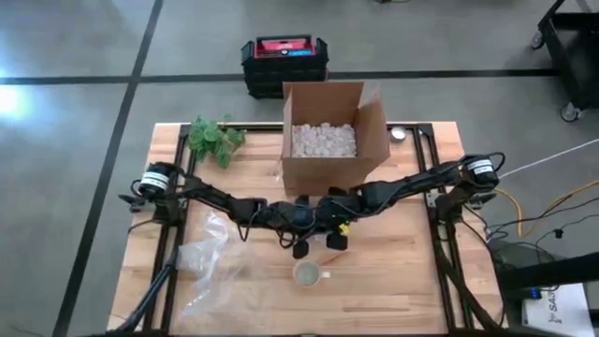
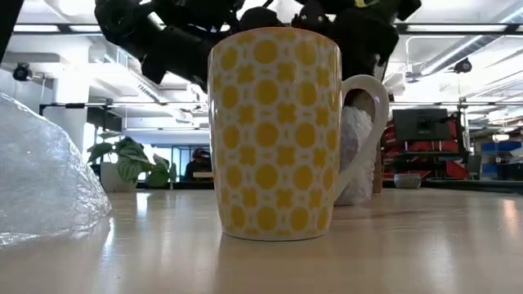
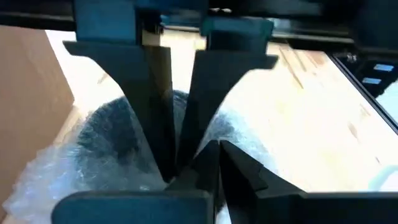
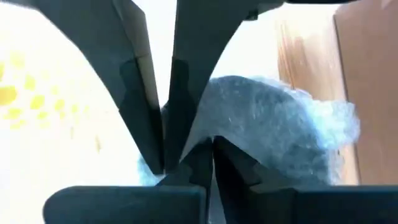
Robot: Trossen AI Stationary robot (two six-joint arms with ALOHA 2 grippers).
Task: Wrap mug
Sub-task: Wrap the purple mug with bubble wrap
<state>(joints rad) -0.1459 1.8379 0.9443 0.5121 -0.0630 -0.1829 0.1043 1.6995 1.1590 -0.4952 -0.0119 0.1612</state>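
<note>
A white mug (image 1: 307, 273) with a yellow pattern stands upright on the wooden table (image 1: 393, 281), near its front edge; it fills the low view (image 2: 274, 131). Just behind it, both grippers meet over a small wad of bubble wrap (image 2: 356, 155). My left gripper (image 1: 301, 247) and my right gripper (image 1: 336, 240) are both shut on this wad, whose lower end reaches the table behind the mug's handle. A large loose sheet of bubble wrap (image 1: 201, 267) lies on the table to the mug's left. My left gripper pinches the wad's upper part (image 3: 134, 168) between its two fingers, which point down from above. The wad bulges out behind the fingertips (image 3: 186, 124). My right gripper pinches the same wad (image 4: 205, 118) from above, close beside the left one. How many layers either holds cannot be told.
An open cardboard box (image 1: 328, 140) of packing peanuts stands at the table's far middle, close behind the arms. A green plant (image 1: 215, 140) sits far left, and a small round object (image 1: 400, 134) far right. A black and red case (image 1: 284, 61) lies on the floor beyond.
</note>
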